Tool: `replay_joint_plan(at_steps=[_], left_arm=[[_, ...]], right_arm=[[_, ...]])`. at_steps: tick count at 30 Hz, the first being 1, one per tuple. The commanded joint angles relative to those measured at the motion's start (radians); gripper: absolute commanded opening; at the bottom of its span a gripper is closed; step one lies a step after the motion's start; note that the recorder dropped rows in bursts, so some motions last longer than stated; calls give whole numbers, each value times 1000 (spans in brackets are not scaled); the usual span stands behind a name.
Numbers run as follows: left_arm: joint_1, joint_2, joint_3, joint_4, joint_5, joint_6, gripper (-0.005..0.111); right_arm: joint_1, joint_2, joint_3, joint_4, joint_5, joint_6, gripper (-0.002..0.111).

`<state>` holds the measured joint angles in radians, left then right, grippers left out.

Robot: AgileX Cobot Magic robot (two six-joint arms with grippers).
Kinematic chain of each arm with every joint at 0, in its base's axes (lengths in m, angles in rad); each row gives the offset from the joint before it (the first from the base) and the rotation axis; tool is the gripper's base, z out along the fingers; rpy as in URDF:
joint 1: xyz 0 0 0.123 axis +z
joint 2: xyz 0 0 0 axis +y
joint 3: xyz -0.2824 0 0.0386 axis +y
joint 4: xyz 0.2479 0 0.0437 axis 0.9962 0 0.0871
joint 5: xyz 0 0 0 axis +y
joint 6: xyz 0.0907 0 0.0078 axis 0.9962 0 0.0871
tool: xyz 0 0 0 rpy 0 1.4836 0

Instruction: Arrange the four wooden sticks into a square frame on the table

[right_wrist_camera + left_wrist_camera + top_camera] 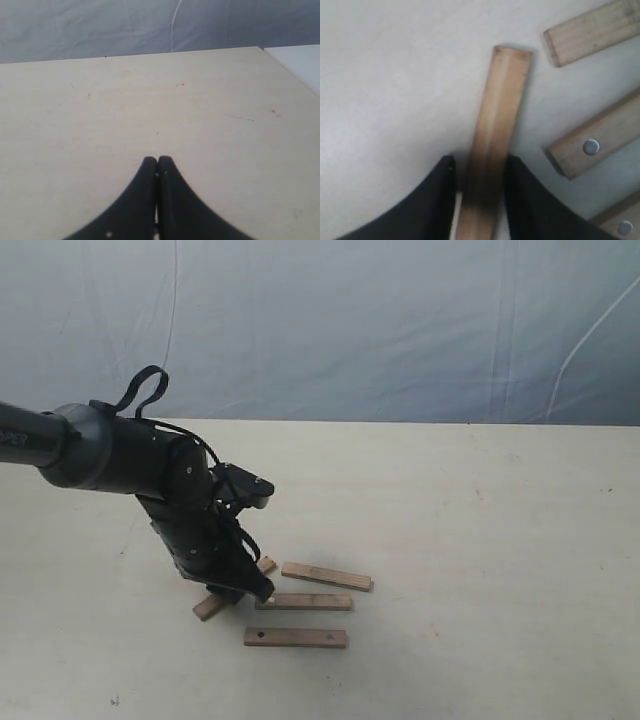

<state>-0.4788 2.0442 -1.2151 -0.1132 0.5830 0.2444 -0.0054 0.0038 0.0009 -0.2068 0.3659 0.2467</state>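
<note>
Four wooden sticks lie on the table (480,540) front left of centre. Three are roughly parallel: one (327,576) farthest back, one (303,601) in the middle, one (295,637) nearest the front with dark holes. The fourth stick (210,606) lies diagonally under my left gripper (245,592). In the left wrist view this stick (502,100) runs between the black fingers, and the gripper (480,170) is closing on its sides, low at the table. No square frame exists. My right gripper (158,161) is shut and empty over bare table, out of the exterior view.
The left wrist view shows the ends of the other sticks (592,32), (600,137), (620,225) close beside the diagonal one, two with round metal dots. Blue-grey fabric (400,320) hangs behind the table's back edge. A white surface (300,62) adjoins the table's far corner.
</note>
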Motion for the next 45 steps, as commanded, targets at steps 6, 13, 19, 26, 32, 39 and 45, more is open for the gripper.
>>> replay_joint_plan(at_steps=[6,13,19,26,32,39,45], left_arm=[[30,-62,7,2,51,-244,0],[5,-229,111,-9,43,-412,0],[-102,-341,314,-26,-110,-603,0],[-250,-352,403,-19,-237,-785,0],[-285,-350,412,104,-235,-968,0],[-301,-290,412,144,-254,-1053,0],[-301,-246,411,137,-319,-1056,0]], right_arm=[[-4,-4,-1,-1,-9,0,-1],[-4,-4,-1,-1,-9,0,-1],[-4,-4,-1,-1,-9,0,-1],[-4,-4,-1,-1,-9,0,-1],[-4,-4,-1,-1,-9,0,-1],[-4,-4,-1,-1,-9,0,-1],[-4,-4,-1,-1,-9,0,-1]])
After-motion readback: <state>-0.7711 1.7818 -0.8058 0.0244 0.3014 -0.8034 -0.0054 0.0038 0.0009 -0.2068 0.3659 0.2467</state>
